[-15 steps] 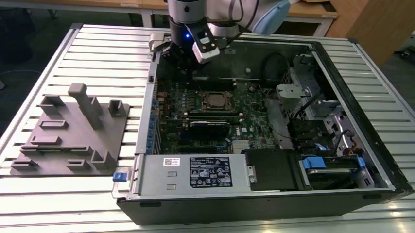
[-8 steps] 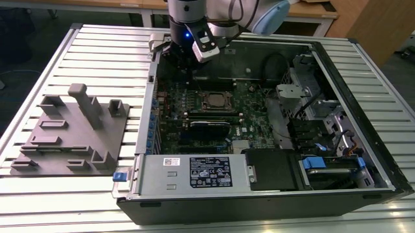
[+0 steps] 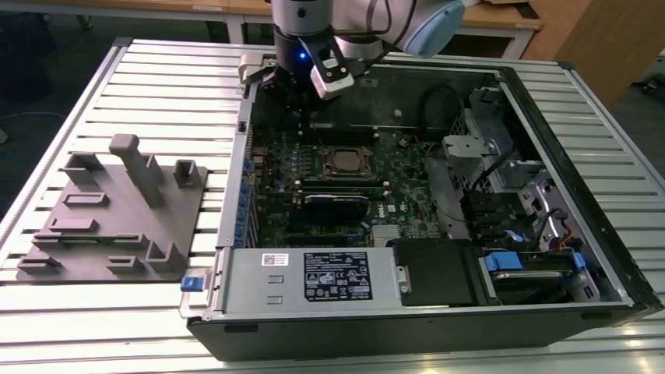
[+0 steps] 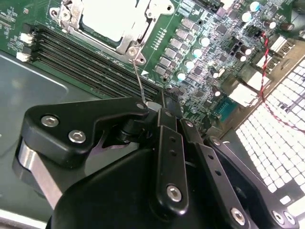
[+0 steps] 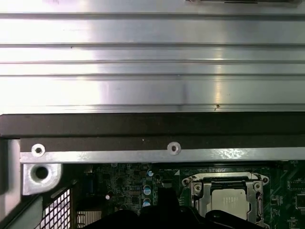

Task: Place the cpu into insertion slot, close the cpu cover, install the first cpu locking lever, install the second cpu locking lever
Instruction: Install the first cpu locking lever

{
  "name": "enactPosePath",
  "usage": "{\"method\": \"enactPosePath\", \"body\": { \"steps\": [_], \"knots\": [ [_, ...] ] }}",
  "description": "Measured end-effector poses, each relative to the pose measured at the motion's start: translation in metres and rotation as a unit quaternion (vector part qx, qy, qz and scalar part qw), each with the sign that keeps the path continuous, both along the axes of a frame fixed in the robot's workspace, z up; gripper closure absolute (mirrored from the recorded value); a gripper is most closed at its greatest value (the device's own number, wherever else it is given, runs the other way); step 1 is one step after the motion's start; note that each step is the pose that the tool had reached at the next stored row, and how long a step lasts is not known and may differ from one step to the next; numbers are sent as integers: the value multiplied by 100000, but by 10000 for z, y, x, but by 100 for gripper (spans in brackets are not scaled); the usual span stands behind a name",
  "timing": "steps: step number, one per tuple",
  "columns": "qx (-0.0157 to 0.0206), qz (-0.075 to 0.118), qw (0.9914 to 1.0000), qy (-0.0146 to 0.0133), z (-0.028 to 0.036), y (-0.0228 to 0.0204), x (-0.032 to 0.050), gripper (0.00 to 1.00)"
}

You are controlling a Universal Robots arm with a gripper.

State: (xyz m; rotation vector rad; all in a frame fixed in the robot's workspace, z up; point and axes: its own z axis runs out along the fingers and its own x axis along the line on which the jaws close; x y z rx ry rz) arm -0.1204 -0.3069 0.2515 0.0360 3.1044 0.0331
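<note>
The gripper (image 4: 151, 107) looks shut tight beside the thin locking lever (image 4: 138, 81) by the cpu (image 4: 110, 19); the lever likely needs gentle pushing.

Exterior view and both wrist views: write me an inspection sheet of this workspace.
Surface: slatted metal table, open computer case lying on it.
Job's things: cpu sits in the insertion slot; cpu cover appears down over it; thin locking lever runs from the socket corner to the end effector.
Clutter: grey fixture plate at the exterior view's left.
End effector: at the lever's tip.
Cables: red twisted wire; black cables in the case.
Surroundings: wooden desks.
</note>
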Motion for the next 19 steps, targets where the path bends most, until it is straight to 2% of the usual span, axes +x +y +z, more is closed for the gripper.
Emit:
{"method": "enactPosePath", "body": {
  "steps": [8, 19],
  "knots": [
    [-5, -321, 99999, 165, 1, 0, 107, 89],
    [3, -367, 99999, 157, 6, 2, 155, 89]
  ]
}}
